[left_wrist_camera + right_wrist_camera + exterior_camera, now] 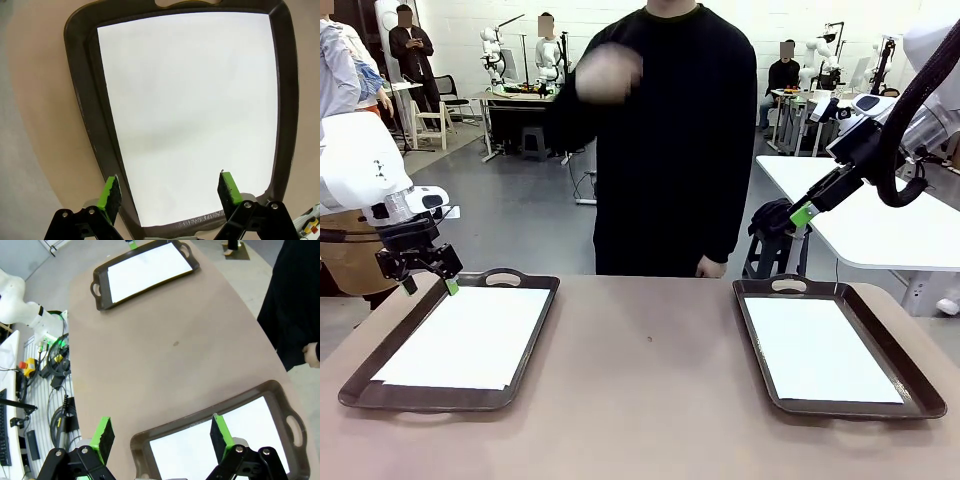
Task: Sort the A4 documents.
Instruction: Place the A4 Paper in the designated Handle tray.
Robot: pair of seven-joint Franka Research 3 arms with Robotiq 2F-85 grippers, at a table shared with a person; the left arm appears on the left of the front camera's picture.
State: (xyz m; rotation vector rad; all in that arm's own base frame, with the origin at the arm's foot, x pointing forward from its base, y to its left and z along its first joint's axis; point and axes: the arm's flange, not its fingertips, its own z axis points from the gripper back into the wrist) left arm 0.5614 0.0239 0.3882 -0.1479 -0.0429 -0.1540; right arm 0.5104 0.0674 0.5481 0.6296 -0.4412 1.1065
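White A4 sheets are seen lying flat in two dark brown handled trays on a tan table, one sheet (465, 338) in the left tray (360, 385) and one sheet (820, 348) in the right tray (925, 395), the trays well apart with bare tabletop (650, 400) between them. The left gripper (428, 282) is held low over the far left corner of its tray, jaws spread wide and empty; in the left wrist view its green pads (112, 192) are shown astride the near edge of the sheet (190, 110), one pad over the tray wall (85, 125). The right gripper (798, 214) is held high beyond the right tray, also fully spread and carrying nothing; from its wrist the right sheet (200, 450) is seen below, the left tray (100, 287) far off. A person in black (665, 140) is pictured standing at the far side, one hand raised (608, 72), the other (710, 268) hanging near the table edge.

A pickup from the left tray is judged to be the step in hand. Thin paper lying flush is judged hard to pinch from above: the pads would best be brought down at a sheet edge or corner, clear of the tray wall, with one pad used to buckle the paper up before the jaws are closed. Only one sheet should be taken, and the lift kept slow so that the sheet is not creased or dragged.
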